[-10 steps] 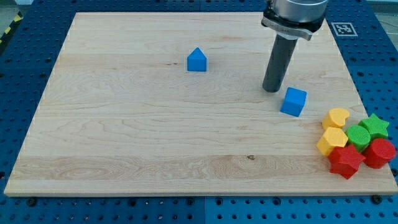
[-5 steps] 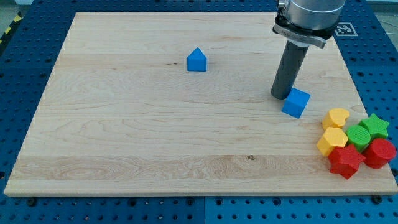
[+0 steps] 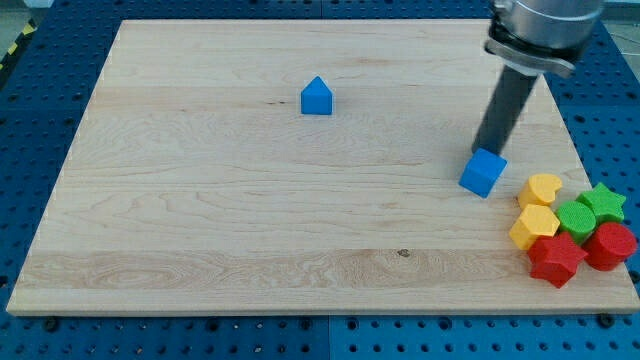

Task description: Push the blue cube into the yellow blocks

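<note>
The blue cube [image 3: 483, 172] sits on the wooden board [image 3: 250, 220] at the right, a short gap to the left of the yellow blocks. My tip [image 3: 489, 149] stands right at the cube's top edge, touching it or nearly so. One yellow block with a notched, crescent-like shape [image 3: 543, 188] lies at the right, and a yellow hexagonal block [image 3: 533, 226] lies just below it. Both yellow blocks are at the left side of a cluster at the board's right edge.
A green star [image 3: 604, 201], another green block [image 3: 575, 215], a red star [image 3: 556, 259] and a red block [image 3: 610, 245] crowd behind the yellow ones at the board's right edge. A blue house-shaped block [image 3: 316, 96] sits upper centre.
My tip has moved to the view's right, from the cube's upper left to its top edge. The blue cube has shifted slightly right and down, toward the yellow blocks.
</note>
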{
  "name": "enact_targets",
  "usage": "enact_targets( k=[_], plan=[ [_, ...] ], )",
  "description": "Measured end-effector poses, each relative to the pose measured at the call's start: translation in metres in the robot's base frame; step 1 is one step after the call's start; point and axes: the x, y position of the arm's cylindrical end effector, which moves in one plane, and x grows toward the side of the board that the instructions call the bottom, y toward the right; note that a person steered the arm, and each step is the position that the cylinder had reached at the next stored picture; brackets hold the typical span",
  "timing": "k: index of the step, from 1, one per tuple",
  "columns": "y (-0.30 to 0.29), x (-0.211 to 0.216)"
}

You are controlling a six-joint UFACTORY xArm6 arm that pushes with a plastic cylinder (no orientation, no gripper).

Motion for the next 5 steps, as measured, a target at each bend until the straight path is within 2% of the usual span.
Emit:
enact_targets(
  k=[2,4,5],
  plan=[
    [-0.002,0.012],
    [-0.055,-0.01],
    [-0.065,0.007]
  ],
)
